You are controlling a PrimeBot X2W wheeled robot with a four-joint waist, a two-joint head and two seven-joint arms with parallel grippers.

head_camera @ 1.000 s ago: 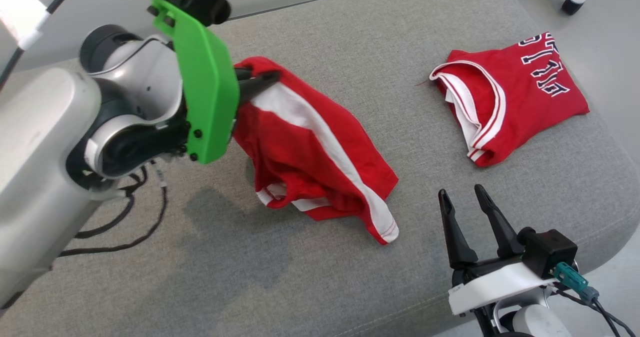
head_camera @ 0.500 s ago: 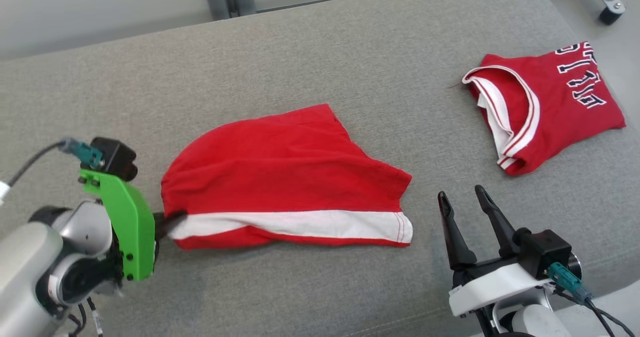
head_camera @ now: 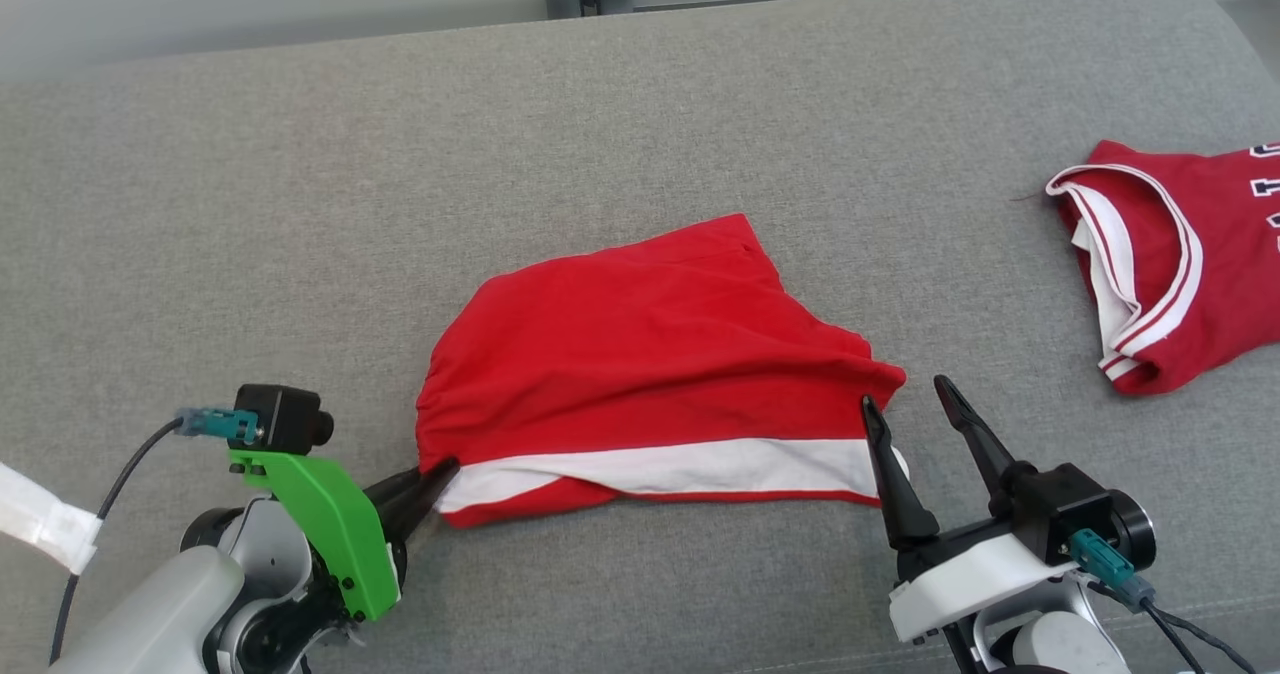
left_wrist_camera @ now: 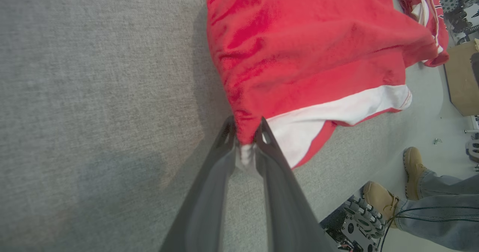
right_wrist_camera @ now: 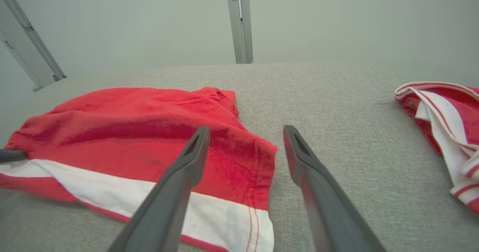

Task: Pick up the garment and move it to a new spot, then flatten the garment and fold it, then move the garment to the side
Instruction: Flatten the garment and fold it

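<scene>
— Red shorts (head_camera: 650, 354) lie on the grey fabric tabletop (head_camera: 300, 204), close to its near edge and about midway along it, with the white stripe (head_camera: 680, 466) on the side toward that edge. What is the left gripper (left_wrist_camera: 246, 130) doing?

— Its fingers are almost together, with a bunched bit of the waistband corner pinched between the tips. The right gripper (head_camera: 905, 394) is spread wide and holds nothing. It hangs over the leg hem at the opposite end; whether it touches the cloth, I can't tell.

— So where could this slip up?

— The cloth is rumpled, with ridges running across it. If the left lets go now, I'd expect that gathered corner to remain puckered, and a fold would lock the creases in. If the right closes from where it is, it may catch just the top layer, and a pull would drag the layers apart.

— And the folded jersey (head_camera: 1190, 254) by the right edge?

— Well apart. Only a long sideways drag would reach it.
</scene>
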